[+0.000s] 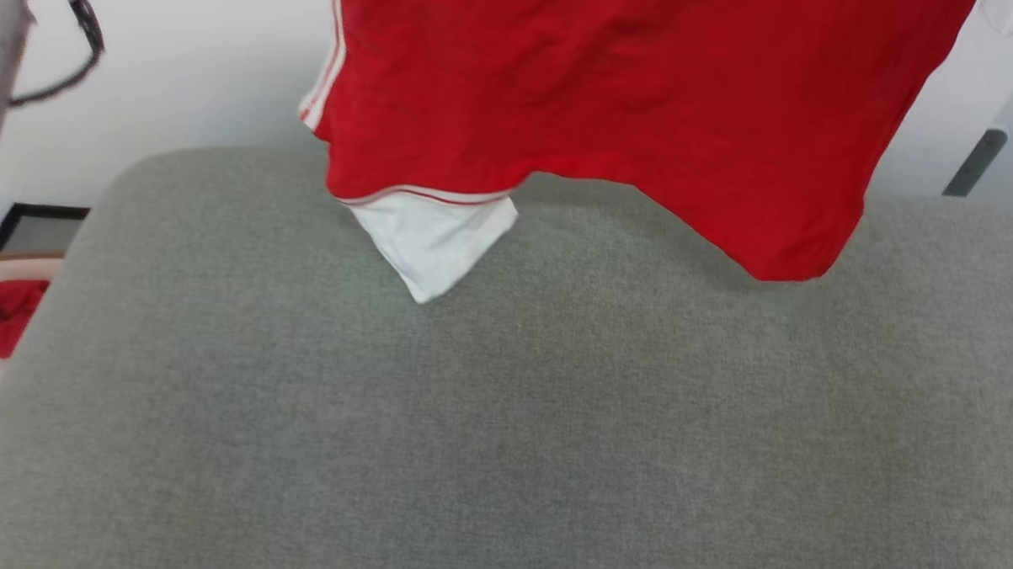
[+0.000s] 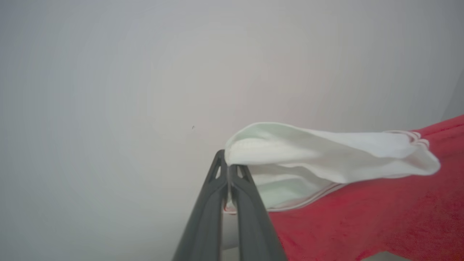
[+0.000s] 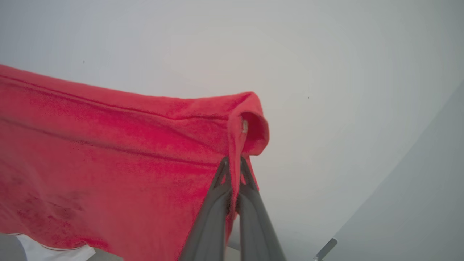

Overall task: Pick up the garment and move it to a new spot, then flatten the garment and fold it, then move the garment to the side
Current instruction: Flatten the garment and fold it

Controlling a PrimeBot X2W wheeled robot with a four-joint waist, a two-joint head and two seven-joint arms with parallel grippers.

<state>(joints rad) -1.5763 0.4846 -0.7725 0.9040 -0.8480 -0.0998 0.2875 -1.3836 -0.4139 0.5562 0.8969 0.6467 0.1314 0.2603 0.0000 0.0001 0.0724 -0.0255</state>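
The garment [image 1: 614,103], a red shirt with white sleeves and striped trim, hangs spread in the air above the far part of the grey padded table [image 1: 502,419]. One white sleeve [image 1: 432,236] dangles down and touches the table top. In the left wrist view my left gripper [image 2: 229,168] is shut on the garment [image 2: 362,214] at a white sleeve edge [image 2: 326,152]. In the right wrist view my right gripper [image 3: 235,165] is shut on a bunched red corner of the garment [image 3: 108,152].
A small plain red cloth [image 1: 0,316] lies on a low surface off the table's left edge. A pale wall stands behind the table. A grey robot part with a dark cable [image 1: 77,42] shows at the upper left. A dark bar [image 1: 974,162] stands far right.
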